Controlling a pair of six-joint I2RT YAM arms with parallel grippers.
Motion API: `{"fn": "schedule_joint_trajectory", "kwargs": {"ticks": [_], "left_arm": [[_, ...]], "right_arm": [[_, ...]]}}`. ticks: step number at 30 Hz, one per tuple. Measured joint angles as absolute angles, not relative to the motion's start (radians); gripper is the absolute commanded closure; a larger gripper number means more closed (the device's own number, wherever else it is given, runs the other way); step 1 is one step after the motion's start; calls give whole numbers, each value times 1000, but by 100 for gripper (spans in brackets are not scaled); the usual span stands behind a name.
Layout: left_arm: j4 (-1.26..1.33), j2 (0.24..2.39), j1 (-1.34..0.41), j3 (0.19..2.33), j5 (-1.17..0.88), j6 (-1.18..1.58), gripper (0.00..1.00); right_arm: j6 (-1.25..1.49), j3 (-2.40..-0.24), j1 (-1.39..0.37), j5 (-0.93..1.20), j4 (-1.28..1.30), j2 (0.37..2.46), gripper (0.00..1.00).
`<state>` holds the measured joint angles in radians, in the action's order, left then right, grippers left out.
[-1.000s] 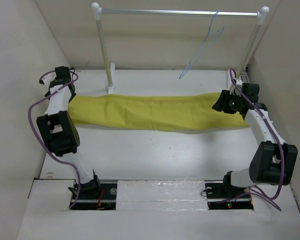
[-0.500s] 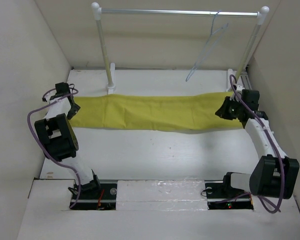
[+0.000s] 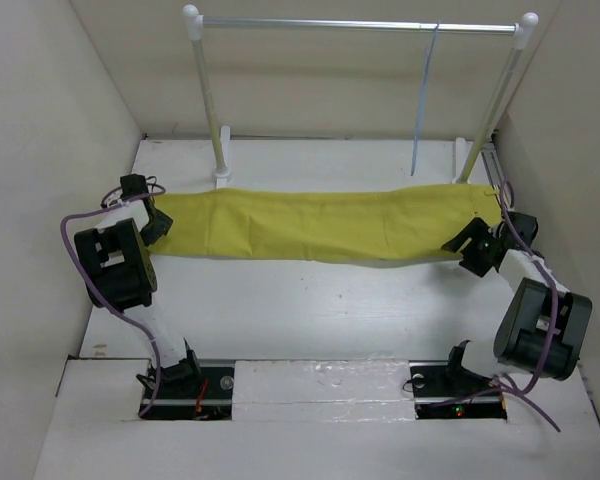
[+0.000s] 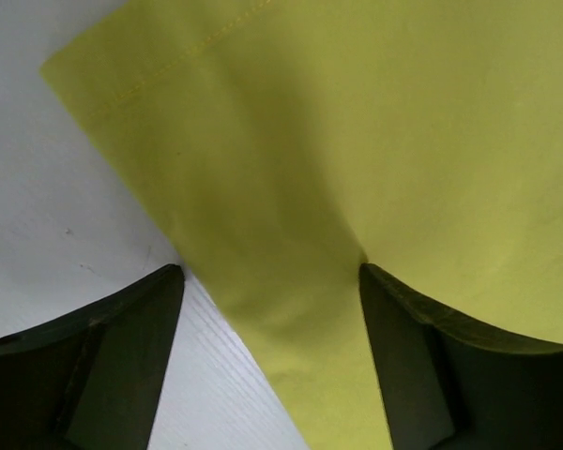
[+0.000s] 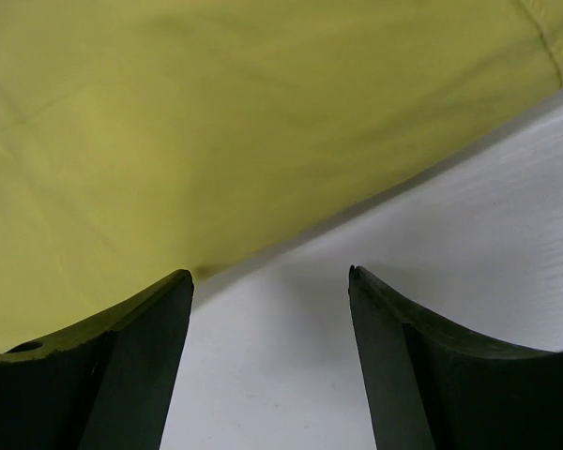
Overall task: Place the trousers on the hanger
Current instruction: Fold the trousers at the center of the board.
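The mustard-yellow trousers (image 3: 320, 225) lie flat across the table as a long folded band. The pale blue hanger (image 3: 423, 100) hangs edge-on from the silver rail. My left gripper (image 3: 160, 222) is open at the trousers' left end; in the left wrist view the cloth (image 4: 357, 159) lies between the spread fingers (image 4: 122, 347). My right gripper (image 3: 467, 247) is open at the near right edge of the cloth; in the right wrist view the cloth (image 5: 216, 122) lies just ahead of the fingers (image 5: 131, 356), with bare table between them.
The silver rail (image 3: 360, 24) on two white posts stands at the back, its left post base (image 3: 221, 175) just behind the trousers. Beige walls close in on the left, right and back. White tabletop (image 3: 320, 310) lies in front of the trousers.
Both arms have lowered to the two ends of the trousers. The cloth has stayed much as it was. The hanger has swung round to hang edge-on.
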<state>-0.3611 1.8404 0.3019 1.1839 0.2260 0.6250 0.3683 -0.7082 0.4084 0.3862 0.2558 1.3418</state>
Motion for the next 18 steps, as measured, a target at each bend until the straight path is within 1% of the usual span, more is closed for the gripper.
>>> {"fn": "schedule_joint_trajectory", "kwargs": {"ticks": [2,3,5,6,8,9,10,11,12,18], "left_arm": [[-352,1843,302,1184,227,622,39],[-348,1845,302,1184,229,620,48],[-340,1850,302,1186,234,618,57],[-336,1851,303,1187,236,618,74],[-326,1861,303,1194,242,620,98],[-321,1868,303,1201,238,619,100],[-319,1876,303,1212,240,616,100],[-320,1884,303,1223,247,612,100],[-321,1892,300,1233,255,610,100],[-321,1898,289,1234,324,601,100]], "right_arm": [[414,-681,406,386,215,1389,28],[439,-667,405,385,189,1415,29],[502,-651,407,395,124,1456,31],[530,-651,405,397,83,1470,39],[587,-648,401,403,4,1511,50],[611,-648,399,408,-22,1530,78],[625,-648,397,407,-41,1546,90],[640,-648,392,403,-48,1556,96],[651,-648,389,398,-49,1560,100],[615,-635,371,336,12,1477,100]]}}
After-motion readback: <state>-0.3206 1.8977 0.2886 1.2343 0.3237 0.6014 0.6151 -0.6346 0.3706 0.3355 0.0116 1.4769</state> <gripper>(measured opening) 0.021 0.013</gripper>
